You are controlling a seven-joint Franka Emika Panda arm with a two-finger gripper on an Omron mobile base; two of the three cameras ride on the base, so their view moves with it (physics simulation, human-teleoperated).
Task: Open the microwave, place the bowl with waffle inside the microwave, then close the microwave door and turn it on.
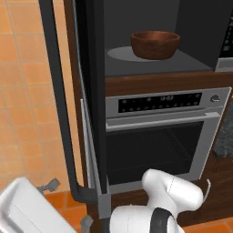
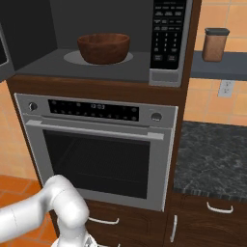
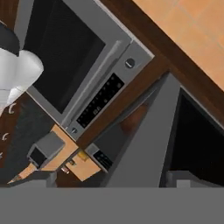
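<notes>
A: With the microwave door (image 1: 93, 91) swung out at the left, where to push?

B: On its stiff glass panel, or hook the bar handle (image 1: 59, 100). The bowl (image 1: 155, 44) already sits inside, on the turntable. Jaw state: cannot tell.

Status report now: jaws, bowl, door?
Jaws: state cannot be told. Bowl on the turntable inside the microwave. Door wide open, swung left. Nothing blocking the cavity.

Orange tiled wall (image 1: 22, 91), silver oven (image 2: 101, 149), dark stone counter (image 2: 212, 159)
</notes>
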